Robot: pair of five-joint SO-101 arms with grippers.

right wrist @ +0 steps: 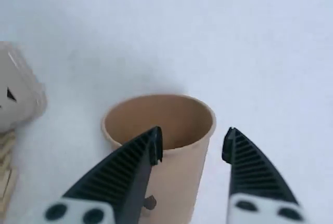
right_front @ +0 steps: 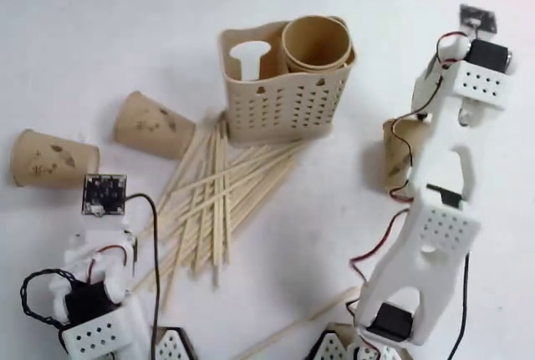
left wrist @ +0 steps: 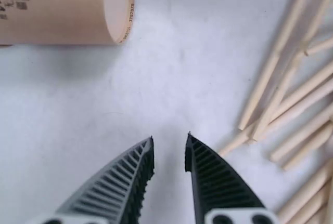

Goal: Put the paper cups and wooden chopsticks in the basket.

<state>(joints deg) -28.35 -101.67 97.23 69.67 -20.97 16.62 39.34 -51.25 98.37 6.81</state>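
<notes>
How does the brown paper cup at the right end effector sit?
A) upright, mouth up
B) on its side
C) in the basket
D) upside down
A: the right wrist view looks down into the open mouth of the brown paper cup, standing on the white table below the open right end effector.

Left arm (right_front: 94, 293) sat folded low by its base at the near-left of the high view, wrist pointing down. Left gripper (left wrist: 169, 140) was parted a little, with a narrow gap between the tips of its dark ribbed fingers (left wrist: 127, 182). Right arm (right_front: 435, 226) was stretched far forward along the right side, wrist tipped down. Right gripper (right wrist: 192, 133) was partly open, tips level.
</notes>
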